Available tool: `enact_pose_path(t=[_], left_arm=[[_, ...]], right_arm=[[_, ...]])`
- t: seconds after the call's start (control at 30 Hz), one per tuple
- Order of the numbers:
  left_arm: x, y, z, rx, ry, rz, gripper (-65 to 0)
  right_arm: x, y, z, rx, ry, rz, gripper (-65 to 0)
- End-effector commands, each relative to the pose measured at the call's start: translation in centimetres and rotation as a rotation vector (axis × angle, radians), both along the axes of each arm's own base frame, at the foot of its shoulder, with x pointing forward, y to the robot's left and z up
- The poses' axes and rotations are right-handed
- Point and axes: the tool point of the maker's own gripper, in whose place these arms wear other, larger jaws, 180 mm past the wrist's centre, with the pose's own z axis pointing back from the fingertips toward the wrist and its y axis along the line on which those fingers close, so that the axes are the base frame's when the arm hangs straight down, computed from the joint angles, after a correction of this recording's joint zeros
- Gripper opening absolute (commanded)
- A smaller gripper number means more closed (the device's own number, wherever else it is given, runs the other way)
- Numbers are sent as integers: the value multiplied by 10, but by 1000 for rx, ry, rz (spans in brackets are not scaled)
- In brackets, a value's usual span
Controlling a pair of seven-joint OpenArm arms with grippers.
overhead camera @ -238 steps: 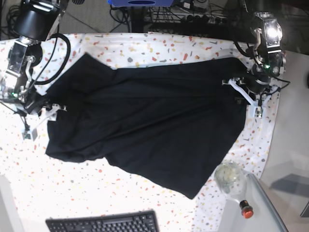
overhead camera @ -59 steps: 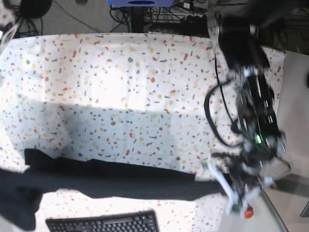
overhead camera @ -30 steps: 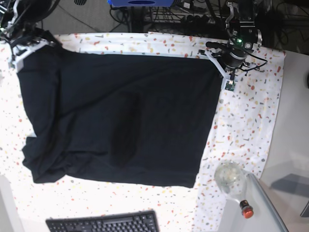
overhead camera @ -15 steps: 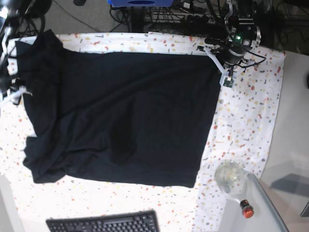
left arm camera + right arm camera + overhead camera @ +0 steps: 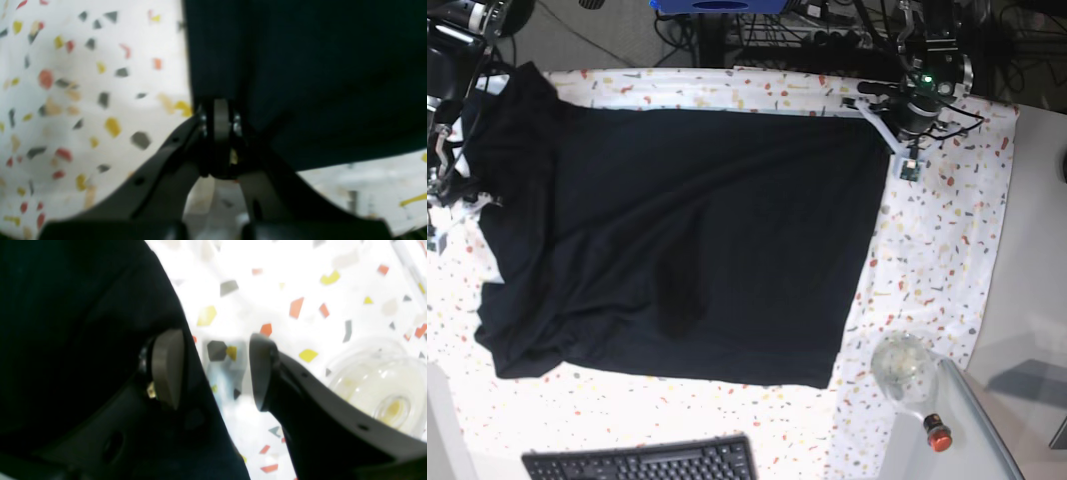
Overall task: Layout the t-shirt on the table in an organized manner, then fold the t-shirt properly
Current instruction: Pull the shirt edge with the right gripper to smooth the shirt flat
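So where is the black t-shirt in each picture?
Base: the t-shirt covers the middle of the table.
Left wrist: it fills the upper right, its corner pinched in the shut fingers.
Right wrist: it fills the left side.
Shared landmark: the speckled cloth beside it.

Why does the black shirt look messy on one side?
The t-shirt lies mostly flat, but its edge by the right gripper is bunched and crooked. The left gripper pinches the opposite corner.
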Motion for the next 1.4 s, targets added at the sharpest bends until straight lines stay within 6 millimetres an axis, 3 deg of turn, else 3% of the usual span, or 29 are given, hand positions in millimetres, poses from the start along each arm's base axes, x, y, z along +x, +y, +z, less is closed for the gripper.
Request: enact_pose_path(t=[0.0, 0.07, 0.13, 0.2, 0.3, 0.5, 0.6, 0.9, 1.07, 1.23, 1.37], left_arm=[[6, 10, 8, 22, -34, 19, -650], [5, 18, 10, 30, -39, 44, -650], [3, 24, 10, 36, -38, 58, -650], [3, 25, 10, 38, -37, 59, -650], [3, 23, 10, 33, -36, 56, -650], [3, 19, 9, 28, -36, 51, -650], [3, 19, 9, 28, -36, 51, -650], [2, 18, 8, 27, -32, 48, -650], [-7, 20, 5, 29, -14, 52, -650], [-15, 21, 3, 30, 1, 53, -650], [-15, 21, 3, 31, 1, 55, -650]], right_arm=[[-3, -1, -1, -3, 12, 8, -345], [-12, 3, -6, 0, 28, 10, -347], [-15, 9, -5, 0, 20, 20, -393], [-19, 14, -3, -4, 12, 27, -471], [-22, 13, 3, -19, -6, 29, -650], [-34, -1, 19, -38, -43, -52, -650], [-50, -21, 28, -41, -31, -145, -650], [-63, -28, 27, -31, 11, -190, -650], [-77, -50, 44, -73, 10, -375, -650], [-64, -32, 80, -111, -101, -355, -650], [-37, -10, 97, -98, -166, -308, -650]])
